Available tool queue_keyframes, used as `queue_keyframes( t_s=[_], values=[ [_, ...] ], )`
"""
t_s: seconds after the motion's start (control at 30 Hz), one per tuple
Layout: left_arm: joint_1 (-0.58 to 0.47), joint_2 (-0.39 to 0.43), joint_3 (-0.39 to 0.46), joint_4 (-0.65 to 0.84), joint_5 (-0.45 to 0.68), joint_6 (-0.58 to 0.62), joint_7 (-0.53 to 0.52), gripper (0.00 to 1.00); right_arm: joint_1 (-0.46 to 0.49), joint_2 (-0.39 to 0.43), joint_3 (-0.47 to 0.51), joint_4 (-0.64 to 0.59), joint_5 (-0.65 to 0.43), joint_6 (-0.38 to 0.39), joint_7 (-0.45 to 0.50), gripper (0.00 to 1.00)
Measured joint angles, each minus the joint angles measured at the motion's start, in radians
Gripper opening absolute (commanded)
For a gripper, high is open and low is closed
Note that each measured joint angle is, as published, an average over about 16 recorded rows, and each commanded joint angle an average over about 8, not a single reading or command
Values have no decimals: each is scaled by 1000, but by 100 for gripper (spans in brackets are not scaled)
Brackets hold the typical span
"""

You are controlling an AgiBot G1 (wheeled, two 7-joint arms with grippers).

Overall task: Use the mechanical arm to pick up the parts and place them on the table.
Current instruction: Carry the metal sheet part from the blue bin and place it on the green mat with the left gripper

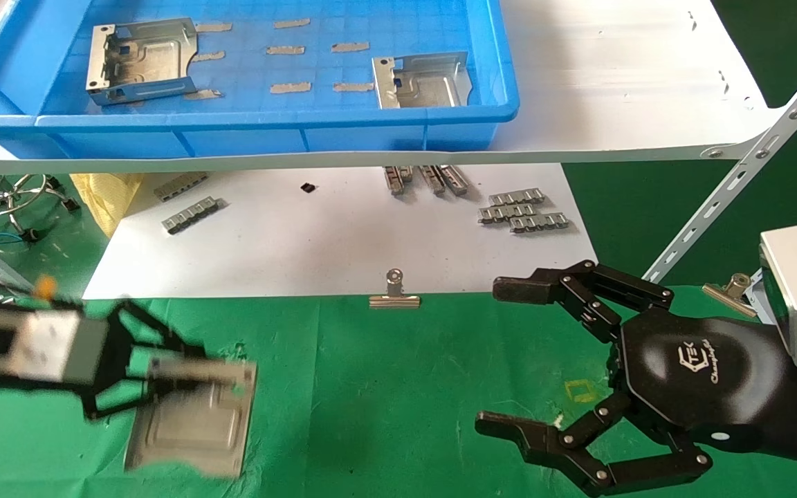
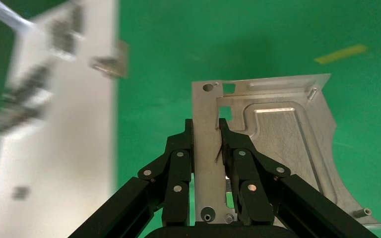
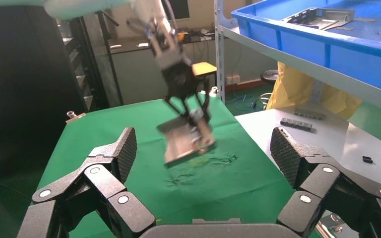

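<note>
The stamped metal bracket (image 1: 194,415) hangs low over the near left part of the green cloth tabletop (image 1: 385,387), tilted, with its flat embossed face turned up and its far edge dipping toward the cloth; whether any corner already touches I cannot tell. The left gripper (image 1: 139,377) has it pinched by one upturned side wall, the two black fingers closed flat on either side of that thin wall, as the left wrist view shows plainly (image 2: 206,148). From the gripper the bracket sticks out to one side, across the line of the fingers, so the coming move looks to be simply downward and then a release, with the plate settling flat on the cloth under it. The left arm is the one at work and by far the nearer. The right gripper (image 1: 502,360) hovers over the right side of the tabletop, well apart from the bracket, its jointed fingers spread wide and holding nothing. Two more brackets wait in the blue bin (image 1: 232,131) on the shelf above, one at its left end (image 1: 142,62) and one near its right wall (image 1: 423,81). Below lies a white board (image 1: 315,242) with small grey ribbed strips (image 1: 523,211) and a binder clip (image 1: 394,294) on its front edge.
</note>
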Motion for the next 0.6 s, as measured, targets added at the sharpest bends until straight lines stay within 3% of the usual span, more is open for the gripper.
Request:
queue_keyframes(
  t_s=[0.07, 0.13, 0.3, 0.37, 0.4, 0.6],
  values=[
    [13, 7, 21, 30, 1, 0, 30, 4, 0, 0, 0, 0, 0, 0, 0, 100],
    [25, 15, 39, 59, -2, 0, 59, 17, 0, 0, 0, 0, 0, 0, 0, 100],
    [39, 35, 76, 131, -2, -20, 131, 80, 0, 0, 0, 0, 0, 0, 0, 100],
    [39, 44, 84, 164, 0, -37, 158, 95, 0, 0, 0, 0, 0, 0, 0, 100],
    [38, 49, 87, 180, 0, -45, 170, 100, 0, 0, 0, 0, 0, 0, 0, 100],
    [28, 78, 91, 274, -1, -77, 229, 100, 0, 0, 0, 0, 0, 0, 0, 100]
  ],
)
